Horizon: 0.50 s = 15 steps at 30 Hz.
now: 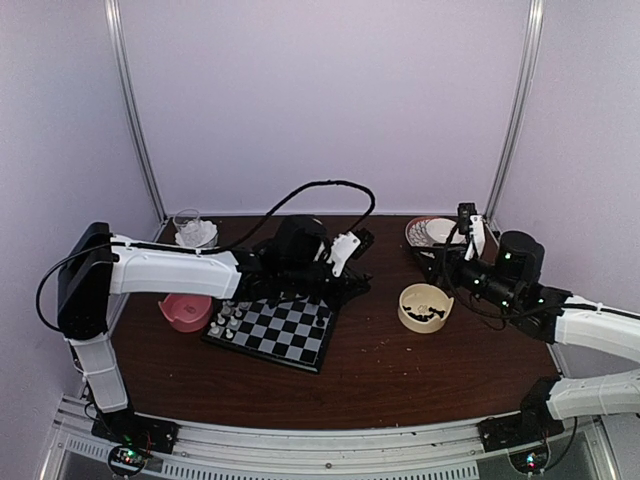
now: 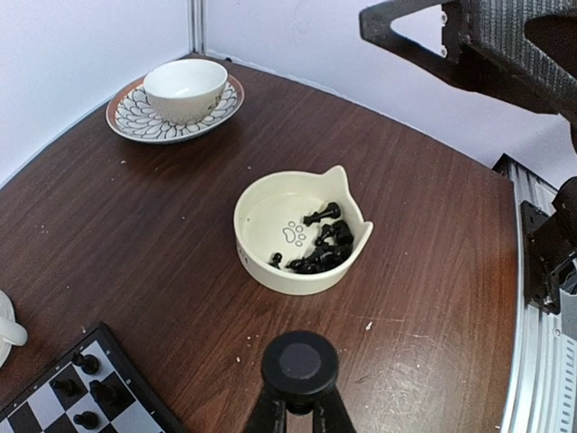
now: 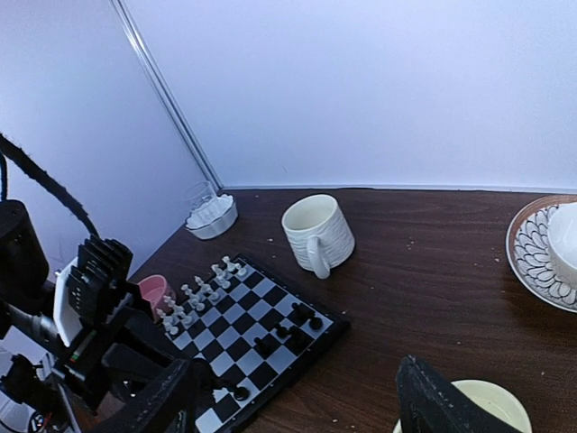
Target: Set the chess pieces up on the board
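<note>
The board (image 3: 236, 317) lies left of centre on the table. A row of white chess pieces (image 3: 193, 294) stands along its far left side, and a few black pieces (image 3: 290, 330) stand on its right side. My left gripper (image 2: 300, 408) is shut on a black chess piece (image 2: 300, 364), whose round base faces the camera. In the right wrist view that piece (image 3: 240, 393) hangs at the board's near right corner. More black pieces (image 2: 325, 249) lie in the cream cat-ear bowl (image 2: 261, 216). My right gripper (image 3: 302, 410) is open and empty, up above that bowl (image 1: 412, 297).
A ribbed cream mug (image 3: 317, 233) stands behind the board. A pink bowl (image 1: 185, 311) sits at the board's left. A clear glass dish (image 1: 195, 232) is at the back left. A patterned plate (image 2: 135, 119) with a white bowl (image 2: 185, 87) is at the back right.
</note>
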### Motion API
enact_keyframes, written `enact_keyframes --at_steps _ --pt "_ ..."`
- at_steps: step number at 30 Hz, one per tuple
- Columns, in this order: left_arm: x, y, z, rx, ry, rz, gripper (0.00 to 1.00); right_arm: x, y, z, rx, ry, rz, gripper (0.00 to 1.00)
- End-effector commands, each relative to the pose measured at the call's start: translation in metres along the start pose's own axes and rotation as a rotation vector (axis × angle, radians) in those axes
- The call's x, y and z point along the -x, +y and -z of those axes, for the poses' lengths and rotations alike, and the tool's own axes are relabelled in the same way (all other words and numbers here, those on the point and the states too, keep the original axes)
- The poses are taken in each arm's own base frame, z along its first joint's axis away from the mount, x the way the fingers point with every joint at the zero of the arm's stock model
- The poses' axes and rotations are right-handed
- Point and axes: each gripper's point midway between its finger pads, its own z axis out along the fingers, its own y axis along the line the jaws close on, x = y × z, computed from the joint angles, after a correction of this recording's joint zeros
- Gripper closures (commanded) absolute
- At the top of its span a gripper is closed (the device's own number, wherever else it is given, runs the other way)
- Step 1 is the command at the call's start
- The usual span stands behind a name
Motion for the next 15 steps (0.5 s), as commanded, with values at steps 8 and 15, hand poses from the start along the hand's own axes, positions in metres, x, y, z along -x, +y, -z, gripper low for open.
enact_keyframes --at_steps 8,15 --pt "0.032 0.008 0.03 0.104 0.008 -0.007 1.0 0.001 -0.033 0.005 -0.177 -0.058 0.134 0.08" --pt "0.063 0.003 0.039 0.104 -0.109 -0.001 1.0 0.0 -0.033 0.005 -0.168 -0.075 0.154 0.01"
